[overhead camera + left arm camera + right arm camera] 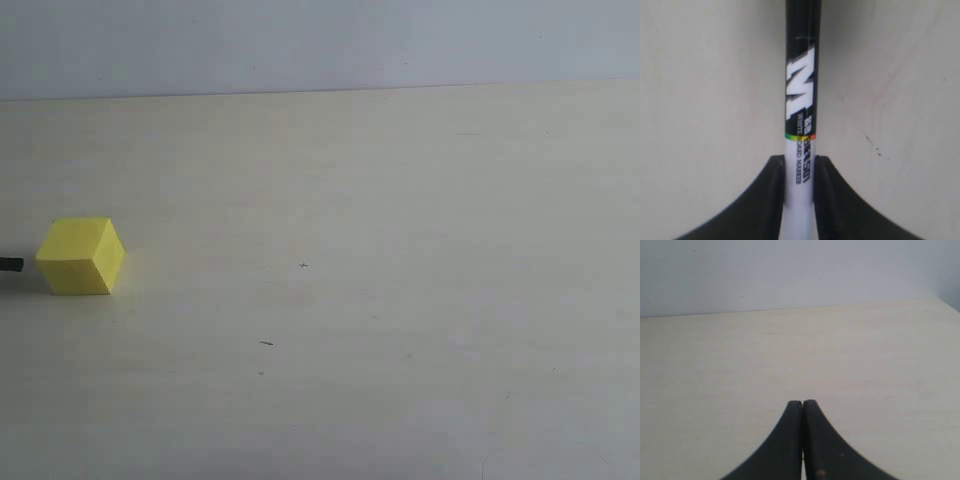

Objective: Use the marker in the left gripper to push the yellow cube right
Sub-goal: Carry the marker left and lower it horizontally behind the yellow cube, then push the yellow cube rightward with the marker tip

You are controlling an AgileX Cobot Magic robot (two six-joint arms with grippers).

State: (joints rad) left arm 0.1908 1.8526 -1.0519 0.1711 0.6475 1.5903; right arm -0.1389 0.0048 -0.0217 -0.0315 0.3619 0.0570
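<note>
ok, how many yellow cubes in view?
1. The yellow cube rests on the table at the exterior view's far left. Neither wrist view shows another. Anything beyond the frame's left edge is unseen.

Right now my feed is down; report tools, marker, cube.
Left tool shut on marker. Right tool shut, empty. Yellow cube far left, marker end just left of it. Nothing blocking rightward.

The marker [801,100], running through the centre of the left wrist frame, carries a large white slanted letter M [801,82] on its black section. Along the white barrel, past a thin multicoloured band [800,135], a small line of print [798,150] runs lengthwise and reads roughly "WHITEBOARD MARKER". A bolder printed word [807,150] beside it is too blurred to read.
</note>
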